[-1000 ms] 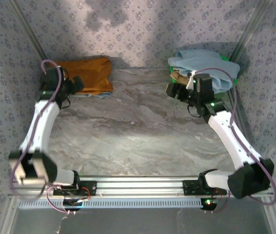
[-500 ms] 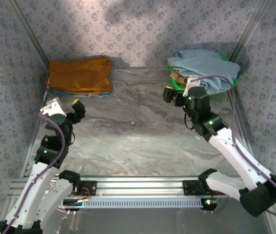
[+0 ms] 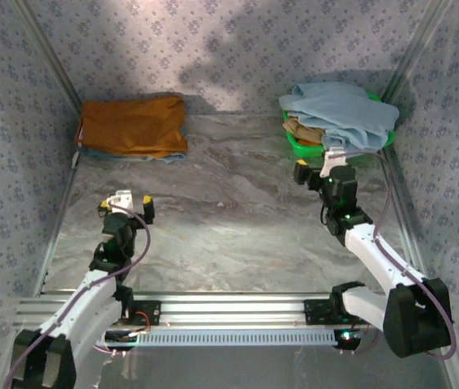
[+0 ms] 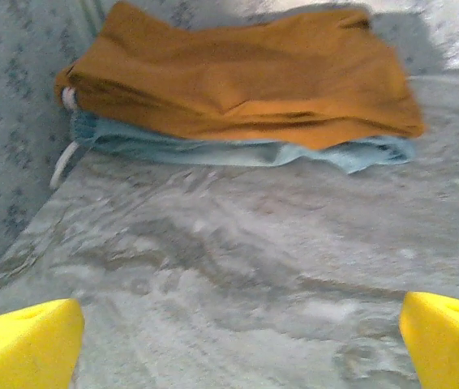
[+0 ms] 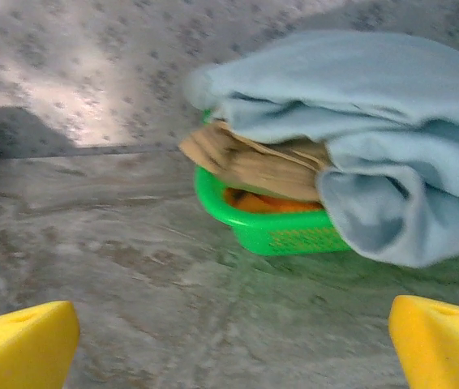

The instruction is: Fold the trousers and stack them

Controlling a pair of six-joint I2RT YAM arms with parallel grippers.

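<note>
Trousers: the trousers (image 3: 134,126) (image 4: 246,77) lie folded into a flat rust-orange rectangle at the far left corner of the table (image 3: 229,219), close to the back wall and the left wall.
Under the trousers: a pale blue garment (image 4: 238,154), also folded; its edge shows along the near side and its corner sticks out at the right (the two make one stack).
Cord: a white cord (image 4: 63,154) hangs from the stack's left end down to the table top.
Left gripper: the left gripper (image 3: 126,203) (image 4: 246,340) is over the near left part of the table, well apart from the stack and facing it. Its yellow fingers (image 4: 23,344) are spread wide, with bare marble between them, and it holds nothing.
Right gripper: the right gripper (image 3: 317,174) (image 5: 233,340) is near the basket, on its near side, not touching it. Its jaws are parted wide and empty, with table surface between them.
Basket: a green basket (image 3: 306,147) (image 5: 270,227) stands at the far right corner.
Basket contents: a light blue cloth (image 3: 343,109) (image 5: 359,105) is heaped over the top and drapes over the right rim. A tan cloth (image 5: 254,166) pokes out beneath it at the left. Something orange (image 5: 266,201) shows inside, and I cannot tell what it is.
Surroundings: patterned fabric walls (image 3: 238,49) stand on three sides, and a metal rail (image 3: 229,308) carries the arm bases at the near edge.
</note>
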